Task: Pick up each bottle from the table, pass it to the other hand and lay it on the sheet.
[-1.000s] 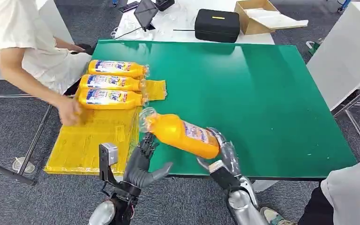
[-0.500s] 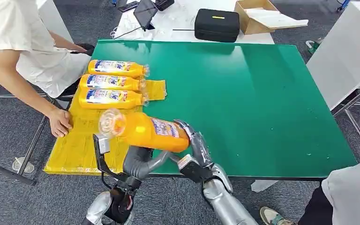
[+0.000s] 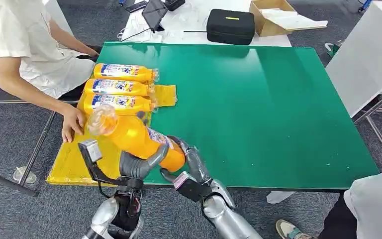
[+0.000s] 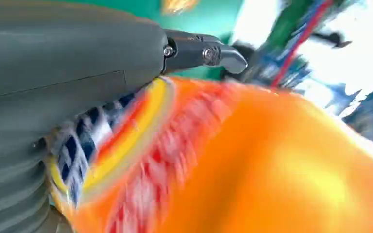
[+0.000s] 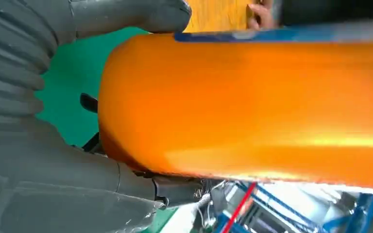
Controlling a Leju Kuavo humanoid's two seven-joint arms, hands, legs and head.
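The orange plastic bottle (image 3: 139, 139) hangs over the green tabletop's (image 3: 258, 99) near edge, both hands on it; left hand (image 3: 137, 167) should clamp firmly before right hand (image 3: 189, 164) lets go

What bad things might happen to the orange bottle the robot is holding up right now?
1. The orange bottle is held in the air by both the right hand and the left hand. If one lets go too early, it might drop.
2. A person's hand rests on the yellow sheet close by and could get bumped.
3. Three bottles already lie on the sheet; the new one might knock them.
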